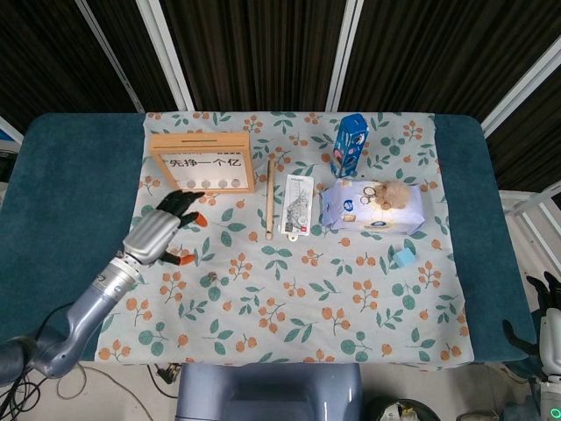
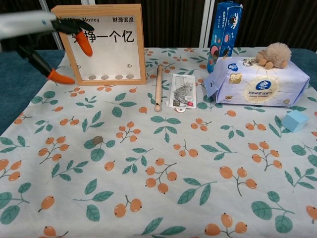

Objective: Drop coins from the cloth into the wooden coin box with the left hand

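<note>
One wooden coin box (image 2: 103,43), a rectangular light-wood frame with a white pane printed in black characters, stands upright at the far left of the floral cloth (image 2: 163,198), and four coins sit in a row along the bottom of its pane. A single loose coin (image 2: 97,140), small, round and dull, lies flat on the cloth well in front of the box, toward the near side. The left hand (image 1: 159,231) hovers in front of the box and above the cloth, nearer the box than the coin is; its dark fingers (image 2: 83,41) with orange tips are spread apart and hold nothing. The right hand (image 1: 548,320) hangs far to the right of the box, past the edge of the teal tabletop (image 1: 61,202); whether its fingers are apart or closed cannot be told. Just right of the box lies one slim wooden stick (image 2: 158,87), and beside that one flat packet in clear wrap (image 2: 182,90). Further right of the box are one tall blue carton (image 2: 225,29), one soft plastic tissue pack (image 2: 257,83) with one fluffy tan plush (image 2: 275,54) on top, and one small light-blue cube (image 2: 295,120).
</note>
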Robot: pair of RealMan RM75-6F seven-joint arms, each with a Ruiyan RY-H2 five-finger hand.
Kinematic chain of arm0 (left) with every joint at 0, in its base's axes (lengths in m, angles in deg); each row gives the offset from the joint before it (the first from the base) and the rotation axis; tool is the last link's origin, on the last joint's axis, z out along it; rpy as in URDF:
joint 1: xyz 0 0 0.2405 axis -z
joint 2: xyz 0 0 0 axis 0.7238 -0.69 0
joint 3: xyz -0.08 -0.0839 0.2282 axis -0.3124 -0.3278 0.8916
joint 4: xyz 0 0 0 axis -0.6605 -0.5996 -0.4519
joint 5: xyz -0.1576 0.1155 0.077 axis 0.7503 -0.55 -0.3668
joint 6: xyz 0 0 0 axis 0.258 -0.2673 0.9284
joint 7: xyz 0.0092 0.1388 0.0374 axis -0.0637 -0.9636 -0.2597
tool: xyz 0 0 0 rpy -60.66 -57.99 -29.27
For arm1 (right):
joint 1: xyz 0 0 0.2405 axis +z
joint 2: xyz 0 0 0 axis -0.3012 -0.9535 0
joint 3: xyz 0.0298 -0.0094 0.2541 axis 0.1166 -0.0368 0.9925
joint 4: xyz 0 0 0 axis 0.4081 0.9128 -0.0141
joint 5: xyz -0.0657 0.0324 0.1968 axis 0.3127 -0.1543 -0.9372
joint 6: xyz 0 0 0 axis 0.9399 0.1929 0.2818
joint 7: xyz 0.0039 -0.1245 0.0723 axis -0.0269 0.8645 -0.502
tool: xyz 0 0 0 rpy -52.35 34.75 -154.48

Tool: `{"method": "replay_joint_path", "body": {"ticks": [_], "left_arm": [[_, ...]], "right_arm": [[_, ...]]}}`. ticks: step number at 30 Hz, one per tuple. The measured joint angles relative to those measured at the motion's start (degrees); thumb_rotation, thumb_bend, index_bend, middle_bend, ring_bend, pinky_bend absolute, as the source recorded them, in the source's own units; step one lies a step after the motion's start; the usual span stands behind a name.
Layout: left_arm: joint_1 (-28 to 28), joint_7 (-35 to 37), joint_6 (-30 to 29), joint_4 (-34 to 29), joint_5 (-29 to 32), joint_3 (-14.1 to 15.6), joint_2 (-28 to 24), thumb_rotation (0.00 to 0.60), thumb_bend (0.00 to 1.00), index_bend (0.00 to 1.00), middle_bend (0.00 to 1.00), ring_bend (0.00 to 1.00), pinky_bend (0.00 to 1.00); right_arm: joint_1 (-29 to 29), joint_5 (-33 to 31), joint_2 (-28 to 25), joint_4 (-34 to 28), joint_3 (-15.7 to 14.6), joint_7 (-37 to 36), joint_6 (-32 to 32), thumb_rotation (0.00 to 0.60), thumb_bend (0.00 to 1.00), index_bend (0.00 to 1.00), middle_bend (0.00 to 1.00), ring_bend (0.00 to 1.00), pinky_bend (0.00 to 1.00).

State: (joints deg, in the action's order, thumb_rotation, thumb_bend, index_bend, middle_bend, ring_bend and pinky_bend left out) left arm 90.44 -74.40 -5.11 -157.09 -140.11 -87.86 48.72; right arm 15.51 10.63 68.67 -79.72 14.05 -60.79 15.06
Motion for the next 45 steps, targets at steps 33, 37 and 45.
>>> {"method": "replay_joint_path", "body": {"ticks": [33,37,45], "left_arm": [[3.84,-31.23,7.56,9.67,7.46,0.56,15.8,0.6,0.03,0.17,0.0,0.0,0.0],[3.71,-31.55,7.51,10.13,7.32,0.24,16.06,0.6,0.03,0.17,0.0,0.0,0.0],[3.38,-31.35,8.32,11.12,7.71,-0.15,16.5,0.6,0.03,0.17,0.0,0.0,0.0]], "right_arm": [[-0.09,-0.33,-0.01,0.14,0.41,-0.24,0.17,0.6,0.37,0.17,0.05,0.0,0.0],[-0.08,-0.95,-0.13,-0.03,0.44,-0.28,-0.21,0.6,0.37,0.17,0.05,0.0,0.0],[0.0,-1.53,-0.36,-0.24,0.63,-0.03,-0.38,0.6,0.37,0.17,0.05,0.0,0.0]]}}
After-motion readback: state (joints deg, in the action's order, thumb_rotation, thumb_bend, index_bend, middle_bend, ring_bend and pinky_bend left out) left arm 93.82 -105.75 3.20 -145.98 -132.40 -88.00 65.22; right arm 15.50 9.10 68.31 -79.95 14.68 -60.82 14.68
